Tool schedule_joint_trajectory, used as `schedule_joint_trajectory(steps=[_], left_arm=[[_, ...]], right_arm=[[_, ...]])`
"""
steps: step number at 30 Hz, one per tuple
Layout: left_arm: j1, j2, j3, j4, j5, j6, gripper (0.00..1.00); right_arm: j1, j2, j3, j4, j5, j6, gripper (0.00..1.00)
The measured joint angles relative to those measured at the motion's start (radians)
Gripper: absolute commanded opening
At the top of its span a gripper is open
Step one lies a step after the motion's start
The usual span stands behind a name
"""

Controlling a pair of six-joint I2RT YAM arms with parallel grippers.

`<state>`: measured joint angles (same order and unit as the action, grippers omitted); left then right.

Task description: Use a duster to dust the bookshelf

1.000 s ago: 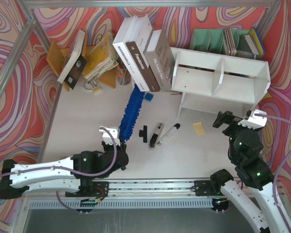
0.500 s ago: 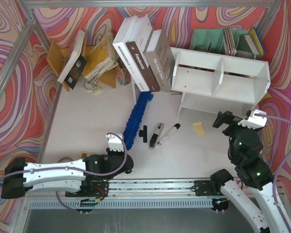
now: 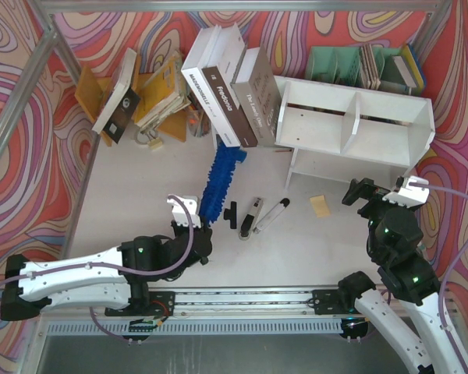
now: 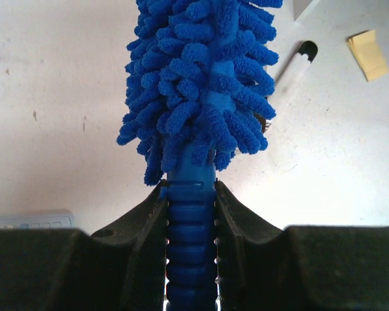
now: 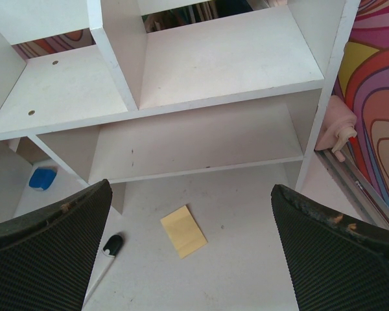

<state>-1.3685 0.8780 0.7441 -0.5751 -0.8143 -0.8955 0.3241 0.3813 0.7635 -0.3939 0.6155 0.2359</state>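
Duster [image 3: 218, 183] is held slantwise above the table [image 3: 140, 187], left of centre. Its handle end is clamped between the jaws of the left gripper [image 3: 201, 227], and its fluffy tip reaches the foot of the leaning books [image 3: 226, 93]. Just right of it lie small black-and-silver tools [image 3: 253, 216], then a yellow note [image 3: 320, 206]. Bookshelf [image 3: 349, 125] stands at the back right, its left part close to the duster's tip. Right gripper [image 3: 363, 195] faces it, jaws wide apart and holding nothing.

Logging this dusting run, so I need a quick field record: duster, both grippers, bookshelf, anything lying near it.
duster: held by its handle, fluffy head pointing toward the leaning books
left gripper: shut on duster handle
right gripper: open, holding nothing, facing bookshelf
bookshelf: duster not touching it
yellow note: on table before bookshelf
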Motion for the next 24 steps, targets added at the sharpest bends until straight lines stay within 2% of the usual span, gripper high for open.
schedule_joint_trajectory(steps=[9, 18, 24], left_arm=[[0.002, 0.041, 0.048, 0.06, 0.018, 0.115, 0.0], [-0.031, 0.322, 0.24, 0.131, 0.085, 0.188, 0.0], [-0.046, 0.431, 0.268, 0.156, 0.119, 0.197, 0.0]], right_arm=[[0.0, -0.001, -0.006, 0.001, 0.0, 0.0, 0.99], [0.0, -0.002, -0.007, 0.001, 0.001, 0.0, 0.99], [0.0, -0.011, -0.008, 0.002, 0.001, 0.0, 0.99]])
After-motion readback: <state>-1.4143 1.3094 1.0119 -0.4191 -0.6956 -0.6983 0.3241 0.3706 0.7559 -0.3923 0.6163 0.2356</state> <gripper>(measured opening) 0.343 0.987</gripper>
